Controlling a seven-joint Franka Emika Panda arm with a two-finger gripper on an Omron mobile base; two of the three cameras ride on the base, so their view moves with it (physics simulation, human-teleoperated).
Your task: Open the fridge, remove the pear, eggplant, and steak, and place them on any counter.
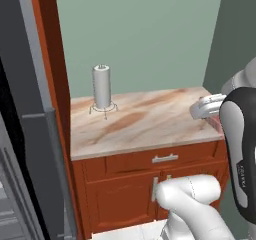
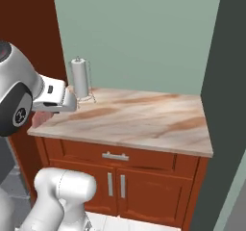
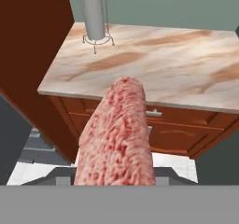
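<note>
A pinkish-red marbled steak (image 3: 119, 134) rises from between my fingers in the hand view, and my gripper (image 2: 48, 110) is shut on it. A pink edge of the steak (image 1: 216, 125) shows under the hand in the left base view. The hand hovers in front of the beige marble counter (image 3: 177, 69), short of its front edge, with the steak pointing toward the counter (image 2: 144, 119). The fridge (image 1: 30, 134) stands at the left with its dark grey door swung open. The pear and the eggplant are out of view.
A grey paper towel roll on a wire holder (image 1: 102, 88) stands at the counter's back left, next to the orange-brown side panel (image 1: 52, 59). A dark grey wall (image 2: 226, 105) bounds the counter's right end. Reddish cabinet doors and a drawer (image 2: 115, 156) lie below.
</note>
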